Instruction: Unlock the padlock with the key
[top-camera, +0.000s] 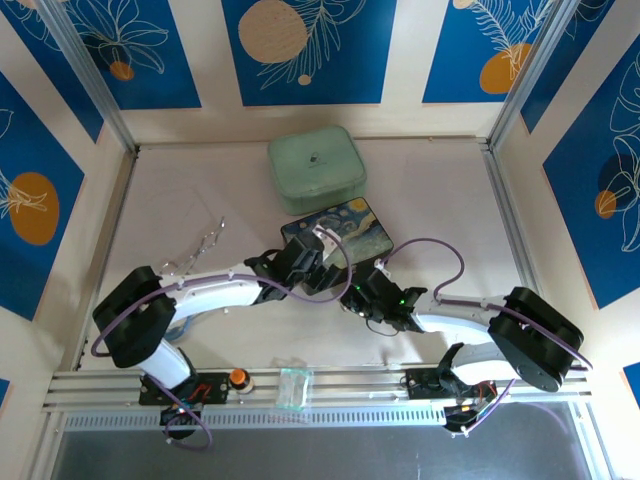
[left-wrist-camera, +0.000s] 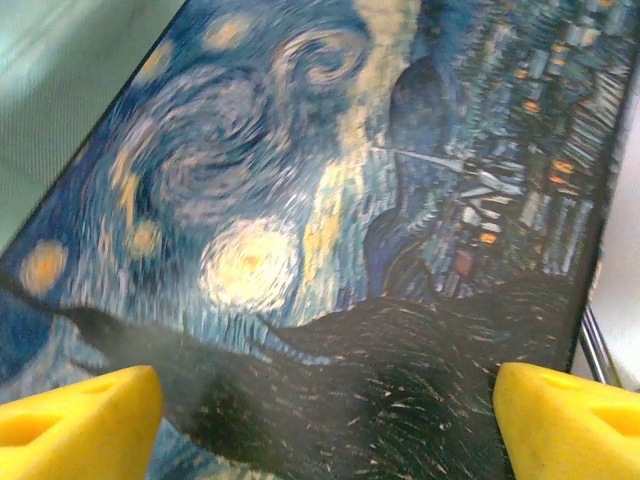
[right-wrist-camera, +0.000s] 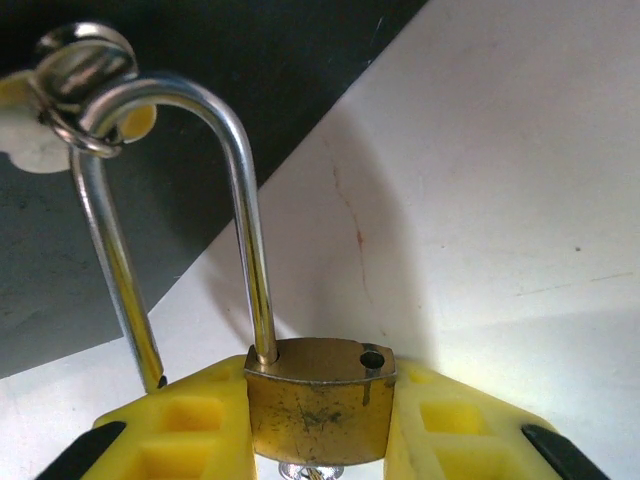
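My left gripper (left-wrist-camera: 322, 425) stands wide open, holding nothing, the box (left-wrist-camera: 300, 200) lid just beyond its fingers. My right gripper (right-wrist-camera: 320, 440) is clamped on the padlock (right-wrist-camera: 318, 395) body. Its shackle (right-wrist-camera: 240, 200) is open and hooked through a ring (right-wrist-camera: 85, 60) ahead. The silvery tip beneath the body is possibly the key (right-wrist-camera: 305, 470).

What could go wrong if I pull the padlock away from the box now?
1. The padlock, clamped in the right jaws, has its shackle open yet hooked through a small loose ring; a straight pull would likely drag that ring along, not the starry-night box.
2. The left jaws stand open above the lid, so nothing visibly pins the box.
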